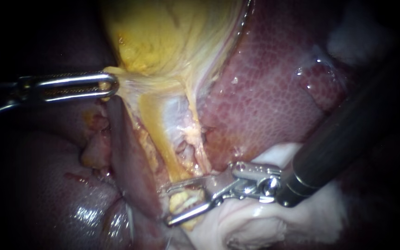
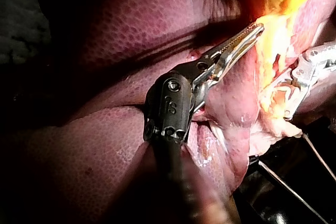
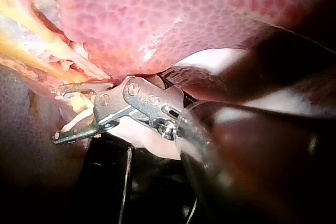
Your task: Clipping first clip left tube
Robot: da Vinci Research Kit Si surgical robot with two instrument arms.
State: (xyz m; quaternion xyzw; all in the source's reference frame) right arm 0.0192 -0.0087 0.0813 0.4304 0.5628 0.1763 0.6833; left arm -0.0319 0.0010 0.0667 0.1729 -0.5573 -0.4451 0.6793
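- Left instrument (image 1: 109,86): jaws pinch the gallbladder (image 1: 163,37), holding it taut.
- Right instrument (image 1: 171,205): jaws spread around the left tube (image 1: 188,200) (not yet squeezed); no clip placed.

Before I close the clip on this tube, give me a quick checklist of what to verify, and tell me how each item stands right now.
1. Left instrument holds the gallbladder under tension: ok. Its jaws are shut on the lower edge, and the tissue below is stretched.
2. Right instrument straddles the tube: ok. Its jaws are open, one on each side.
3. Both jaw tips reach past the tube: ok in the endoscope view.
4. Nothing else caught behind the tube: cannot tell, the far side is hidden.
5. Liver kept out from between the jaws: ok.
6. Clip seated in the jaws: cannot tell.
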